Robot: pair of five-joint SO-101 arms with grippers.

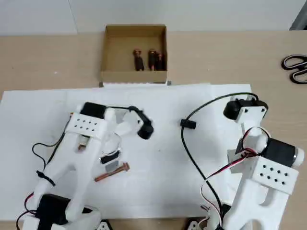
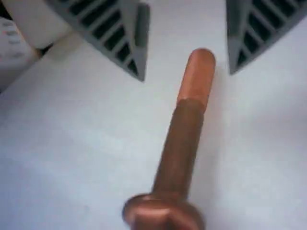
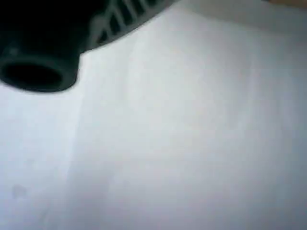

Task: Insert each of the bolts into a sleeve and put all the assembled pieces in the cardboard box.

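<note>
Already about three assembled pieces (image 1: pixel 149 60) lie in the cardboard box (image 1: pixel 109 48) at the far edge of the bench (image 1: pixel 48 57), so most of the job looks done. One bare bolt (image 2: pixel 184 139) is left, lying flat on the white sheet (image 1: pixel 168 187) under the left arm. The left gripper (image 2: pixel 186 72) hangs over its plain end, fingers (image 2: pixel 122 36) spread to either side and touching nothing. A dark tube (image 3: pixel 33 72), likely the last sleeve, sits against the right gripper (image 3: pixel 115 24); whether it is clamped I cannot tell. Joining the two and boxing them remain.
</note>
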